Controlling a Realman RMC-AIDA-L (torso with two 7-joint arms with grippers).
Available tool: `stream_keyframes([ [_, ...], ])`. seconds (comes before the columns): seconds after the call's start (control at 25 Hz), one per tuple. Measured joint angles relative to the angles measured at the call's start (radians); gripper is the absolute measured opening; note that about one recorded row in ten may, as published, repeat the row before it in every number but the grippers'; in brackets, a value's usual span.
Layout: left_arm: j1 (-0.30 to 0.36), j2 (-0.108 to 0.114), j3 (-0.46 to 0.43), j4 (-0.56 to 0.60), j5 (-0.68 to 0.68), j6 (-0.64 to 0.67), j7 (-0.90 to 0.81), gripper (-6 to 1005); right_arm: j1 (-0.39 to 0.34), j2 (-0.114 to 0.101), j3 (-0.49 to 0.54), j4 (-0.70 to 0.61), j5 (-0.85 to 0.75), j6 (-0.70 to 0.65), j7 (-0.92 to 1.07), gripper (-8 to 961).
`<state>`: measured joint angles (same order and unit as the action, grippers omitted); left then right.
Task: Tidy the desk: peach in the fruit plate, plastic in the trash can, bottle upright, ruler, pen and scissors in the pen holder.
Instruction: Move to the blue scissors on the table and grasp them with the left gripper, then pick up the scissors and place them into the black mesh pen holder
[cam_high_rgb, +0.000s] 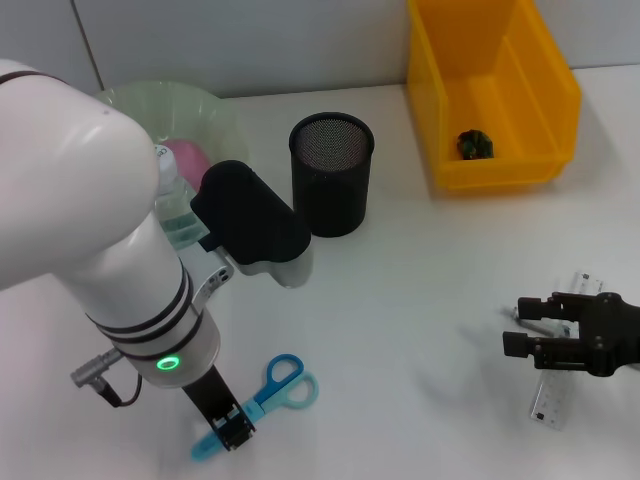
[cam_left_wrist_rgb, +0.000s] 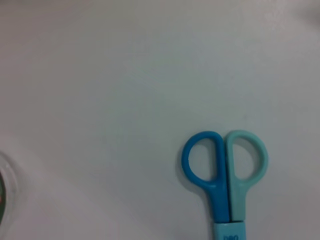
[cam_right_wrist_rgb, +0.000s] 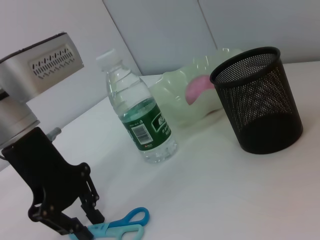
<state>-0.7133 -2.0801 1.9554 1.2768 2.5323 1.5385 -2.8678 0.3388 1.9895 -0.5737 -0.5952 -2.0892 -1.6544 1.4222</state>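
The blue scissors (cam_high_rgb: 284, 382) lie on the white desk at the front left; their handles also show in the left wrist view (cam_left_wrist_rgb: 224, 165). My left gripper (cam_high_rgb: 230, 424) is down at the sheathed blade end, fingers closed around it, as the right wrist view (cam_right_wrist_rgb: 82, 225) shows. My right gripper (cam_high_rgb: 515, 328) is open and empty at the front right, just above the clear ruler (cam_high_rgb: 551, 400). The bottle (cam_right_wrist_rgb: 141, 117) stands upright beside the green fruit plate (cam_high_rgb: 222, 113) holding the pink peach (cam_high_rgb: 186, 157). The black mesh pen holder (cam_high_rgb: 332, 173) is empty. A grey pen is visible under my right gripper, by the ruler.
A yellow bin (cam_high_rgb: 540, 80) at the back right holds a dark green plastic scrap (cam_high_rgb: 475, 145). My left arm hides most of the bottle and plate in the head view. Bare white desk lies between the pen holder and my right gripper.
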Motion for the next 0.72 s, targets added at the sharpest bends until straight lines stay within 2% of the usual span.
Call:
stream_keyframes([
  [0.52,0.002,0.0,0.014,-0.011,0.002,-0.013,0.011,221,0.002,0.001,0.0,0.0,0.001,-0.003,0.004,743],
  [0.64,0.003,0.0,0.002,-0.006,0.004,-0.012,0.012,223,0.001,0.001,0.0,0.0,0.001,-0.004,0.004,743],
  [0.72,0.001,0.001,-0.053,0.003,-0.009,0.005,0.029,224,0.001,0.002,0.0,0.0,0.001,-0.004,0.004,743],
])
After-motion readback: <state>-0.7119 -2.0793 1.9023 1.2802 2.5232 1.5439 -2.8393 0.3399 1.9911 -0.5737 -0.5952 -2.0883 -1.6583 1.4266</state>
